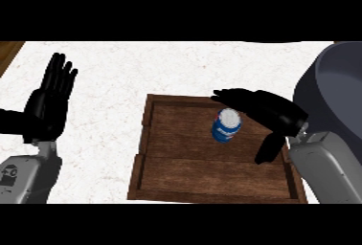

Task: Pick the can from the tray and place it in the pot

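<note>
- The right hand (272, 111) is black and sits over the right side of the tray (212, 179).
- Its fingers (230, 95) stretch out toward the left, bent just a little, and its thumb (267, 148) hangs down apart from them.
- The fingers are not closed on anything. The hand is spread wide, like a mouth ready to bite.
- The can (226, 125) is just under the fingers and to the left of the thumb, in the gap between them.
- I cannot tell if the fingers touch the top of the can. They look very close.
- The can is small and blue, with white marks on its side and a pale, shiny round top.
- It stands up on the tray floor, leaning a little, near the middle of the tray, a little toward the far side.
- The tray is brown wood with low walls all around.
- The pot (332, 91) is big, round and dark grey. It is behind the right hand, at the right edge of the view.
- The tray and the pot rest on a white speckled counter (113, 124).
- The left hand (50, 103) is far from the can, at the left side. Its fingers are straight and point up. It holds nothing.
</note>
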You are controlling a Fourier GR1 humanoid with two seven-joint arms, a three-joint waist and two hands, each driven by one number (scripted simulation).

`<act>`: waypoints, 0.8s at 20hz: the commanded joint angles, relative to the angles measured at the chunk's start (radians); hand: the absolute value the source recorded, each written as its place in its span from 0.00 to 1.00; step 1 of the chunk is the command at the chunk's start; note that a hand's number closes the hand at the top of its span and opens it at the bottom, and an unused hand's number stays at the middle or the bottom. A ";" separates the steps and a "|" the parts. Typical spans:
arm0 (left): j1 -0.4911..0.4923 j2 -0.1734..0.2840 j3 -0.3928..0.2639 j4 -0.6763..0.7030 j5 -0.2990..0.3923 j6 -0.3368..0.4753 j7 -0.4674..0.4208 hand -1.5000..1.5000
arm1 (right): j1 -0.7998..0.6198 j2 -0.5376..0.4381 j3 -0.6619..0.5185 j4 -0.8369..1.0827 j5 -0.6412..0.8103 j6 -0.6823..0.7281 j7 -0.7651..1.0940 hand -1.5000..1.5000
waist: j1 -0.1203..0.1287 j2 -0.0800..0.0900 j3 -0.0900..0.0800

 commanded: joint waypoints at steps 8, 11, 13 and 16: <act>0.038 -0.073 -0.010 -0.023 -0.079 -0.003 -0.012 0.50 | 0.028 0.070 0.000 0.148 0.160 -0.107 -0.123 0.00 | 0.001 0.000 0.000; -0.004 -0.047 0.023 -0.030 -0.064 -0.028 0.030 0.50 | -0.057 0.164 0.014 0.273 0.196 -0.136 -0.115 0.00 | 0.005 0.001 0.000; -0.004 -0.079 0.020 -0.039 -0.080 0.004 0.054 0.50 | -0.069 0.171 -0.014 0.237 0.187 -0.078 -0.086 0.00 | 0.002 0.000 0.000; 0.024 -0.007 0.091 -0.030 -0.013 -0.103 0.035 0.50 | -0.024 0.206 0.009 0.273 0.208 -0.131 -0.112 0.00 | 0.003 0.000 0.000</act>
